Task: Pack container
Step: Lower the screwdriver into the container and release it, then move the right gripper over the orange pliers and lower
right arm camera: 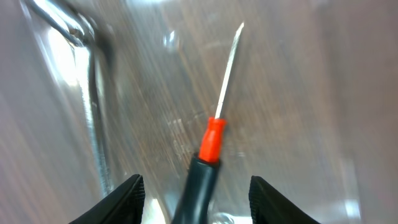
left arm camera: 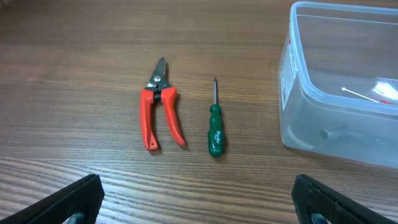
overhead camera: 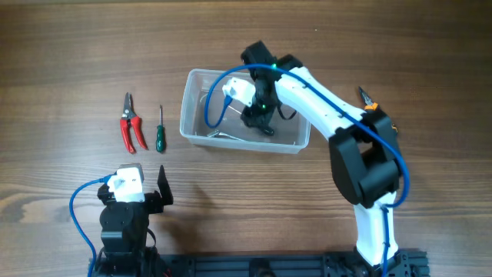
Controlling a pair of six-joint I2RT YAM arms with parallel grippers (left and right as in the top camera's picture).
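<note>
White print on green screwdriver (left arm camera: 216, 134) handle, sticker on container (left arm camera: 323, 115) wall: both illegible.

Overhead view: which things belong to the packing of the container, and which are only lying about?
Job: container; red-collared screwdriver and metal bar inside it; likely next, red cutters, green screwdriver.
Lying about: perhaps nothing; the orange-handled tool, half hidden by the right arm, likely gets packed too.

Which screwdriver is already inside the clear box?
The screwdriver with the black-and-red handle, lying in the container. The green-handled screwdriver lies outside on the table, beside the red cutters.
</note>
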